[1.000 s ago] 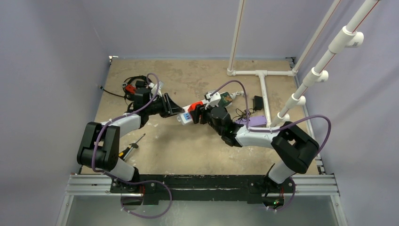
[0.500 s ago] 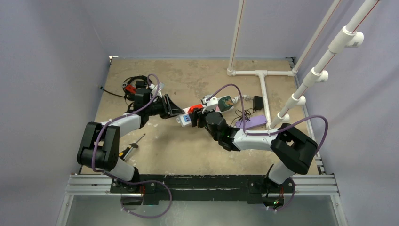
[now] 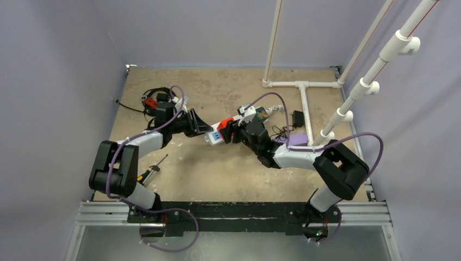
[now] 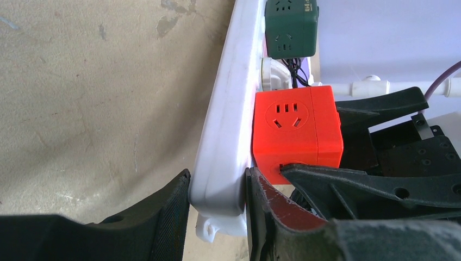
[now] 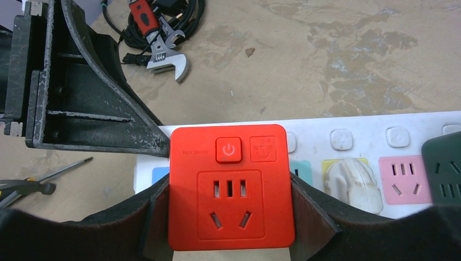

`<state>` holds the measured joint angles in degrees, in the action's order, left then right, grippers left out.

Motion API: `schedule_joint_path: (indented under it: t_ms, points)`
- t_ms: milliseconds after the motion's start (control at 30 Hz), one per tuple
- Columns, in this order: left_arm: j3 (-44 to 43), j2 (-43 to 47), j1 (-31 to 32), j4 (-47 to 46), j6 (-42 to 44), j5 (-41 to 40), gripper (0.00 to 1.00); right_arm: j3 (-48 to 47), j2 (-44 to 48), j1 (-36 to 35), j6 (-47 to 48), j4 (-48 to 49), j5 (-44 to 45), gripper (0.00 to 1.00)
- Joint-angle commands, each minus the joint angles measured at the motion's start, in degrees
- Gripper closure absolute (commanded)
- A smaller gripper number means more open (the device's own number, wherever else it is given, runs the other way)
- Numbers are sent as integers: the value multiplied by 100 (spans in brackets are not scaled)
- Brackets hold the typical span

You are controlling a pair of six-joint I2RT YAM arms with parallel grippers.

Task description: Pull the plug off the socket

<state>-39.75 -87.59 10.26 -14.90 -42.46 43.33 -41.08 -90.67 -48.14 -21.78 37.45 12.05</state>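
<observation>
The socket is a long white power strip (image 3: 215,136) with pastel outlets, held aslant above mid-table. A red cube plug (image 3: 226,124) sits in it near its left end, flush against it in the left wrist view (image 4: 296,128). My left gripper (image 3: 205,129) is shut on the strip's left end (image 4: 228,136), its jaws on both sides. My right gripper (image 3: 232,131) is shut on the red cube plug (image 5: 228,185), fingers on its two flanks. A white plug (image 5: 350,182) and a green cube (image 5: 443,168) also sit in the strip (image 5: 369,136).
A purple flat bar (image 3: 293,140) and a black adapter (image 3: 298,118) lie right of the strip. A white pipe frame (image 3: 304,109) stands at the back right. Black cables with a red-handled wrench (image 3: 152,100) lie at the back left, and a screwdriver (image 3: 152,169) at the near left.
The right gripper with the red plug and strip shifted slightly toward the near left half a second ago, then came back. Both grips are unchanged.
</observation>
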Motion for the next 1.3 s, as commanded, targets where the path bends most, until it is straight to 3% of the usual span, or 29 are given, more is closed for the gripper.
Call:
schedule_joint_path:
  t_ms: [0, 467, 767, 1000, 1267]
  points:
    - [-147, -74, 29, 103, 191, -40, 100, -123, 246, -7, -32, 825, 2, 100]
    - [-191, -78, 20, 254, 258, -134, 100, -569, 6, -1194, 408, 253, 2206, 100]
    - [-200, -63, 20, 342, 313, -191, 100, -481, 106, -1121, 305, 392, 1725, 100]
    - [-226, -48, 19, 431, 372, -246, 100, -137, 257, -113, -165, 696, 141, 100]
    - [-245, -64, 11, 486, 404, -281, 100, -183, 259, -96, 0, 674, 360, 100]
